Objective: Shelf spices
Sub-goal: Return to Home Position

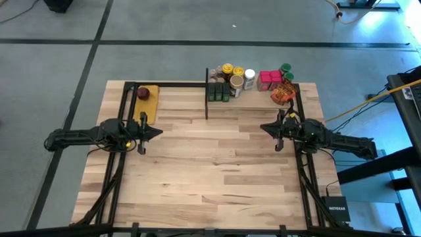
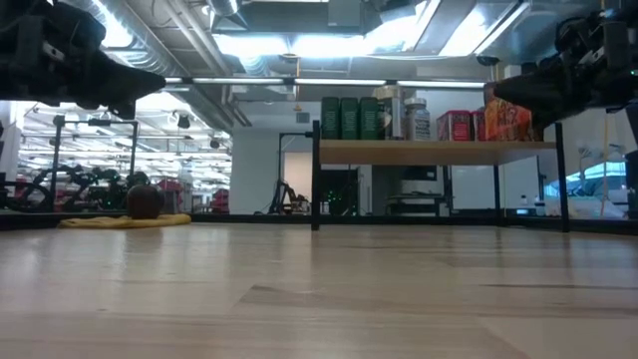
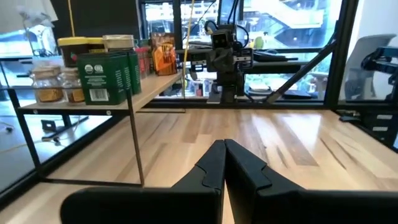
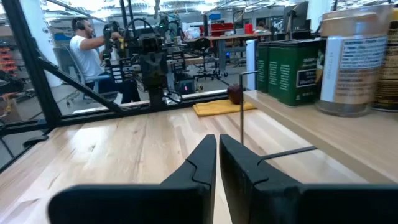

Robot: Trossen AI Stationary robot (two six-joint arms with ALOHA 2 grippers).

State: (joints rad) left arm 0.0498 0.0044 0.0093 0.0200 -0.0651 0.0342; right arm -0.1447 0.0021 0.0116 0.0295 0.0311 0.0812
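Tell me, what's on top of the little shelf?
Green tins, spice jars, red boxes and an orange packet. In the low view, tins cover the jars behind them.

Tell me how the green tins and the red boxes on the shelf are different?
Colour: the green tins are dark green, the red boxes bright red. Height: in the low view the green tins stand taller than the red boxes. Place: the green tins sit at the shelf's left end in the high view, the red boxes nearer its right end, by the orange packet. Both stand upright on the shelf.
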